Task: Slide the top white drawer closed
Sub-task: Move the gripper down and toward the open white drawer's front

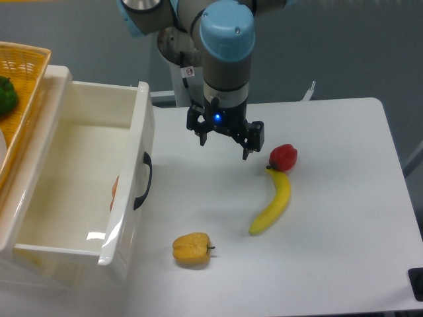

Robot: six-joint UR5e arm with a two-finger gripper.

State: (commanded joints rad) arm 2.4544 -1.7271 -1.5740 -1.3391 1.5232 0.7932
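The top white drawer (132,119) stands pulled far out of the small cabinet at the left, its inside showing and its curved black handle (144,180) facing right. My gripper (224,149) hangs above the table to the right of the drawer front, well apart from the handle. Its two black fingers (250,142) are spread with nothing between them.
A red pepper (283,156) and a banana (273,202) lie just right of the gripper. A yellow pepper (192,249) sits near the front, below the gripper. A woven yellow basket (30,72) with a green vegetable (6,94) rests on the cabinet top.
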